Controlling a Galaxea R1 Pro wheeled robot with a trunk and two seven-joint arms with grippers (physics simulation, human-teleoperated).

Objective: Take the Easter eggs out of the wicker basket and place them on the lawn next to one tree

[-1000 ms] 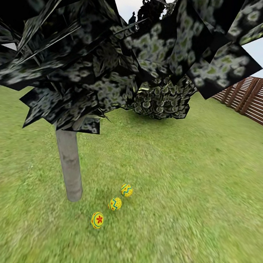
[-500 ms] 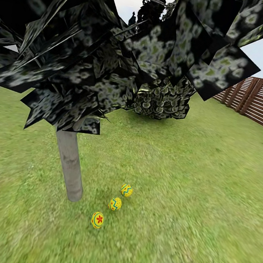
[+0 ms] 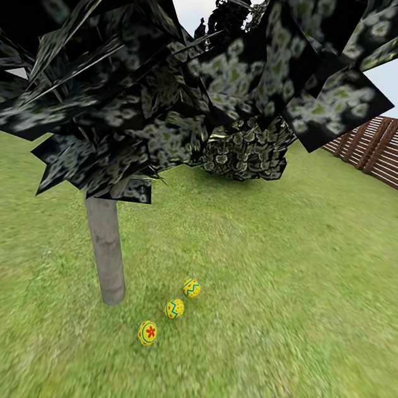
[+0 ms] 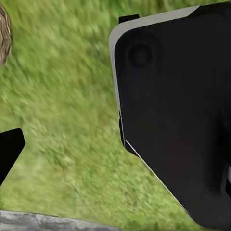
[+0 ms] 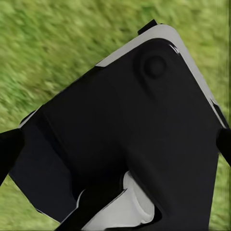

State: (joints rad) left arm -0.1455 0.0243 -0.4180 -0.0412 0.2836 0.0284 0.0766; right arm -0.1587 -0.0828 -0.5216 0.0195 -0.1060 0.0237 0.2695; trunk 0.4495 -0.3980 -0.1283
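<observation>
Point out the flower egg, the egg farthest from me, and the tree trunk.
Flower egg point(image 3: 148, 333), head view, on its red flower.
Farthest egg point(image 3: 191, 287), head view, on its zigzag band.
Tree trunk point(image 3: 105, 252), head view, on the bare grey bark.

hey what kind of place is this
Most likely a fenced garden: mottled green grass lawn, a pale grey-trunked tree with dark speckled leaves, and a brown horizontal-slat wooden fence behind.
</observation>
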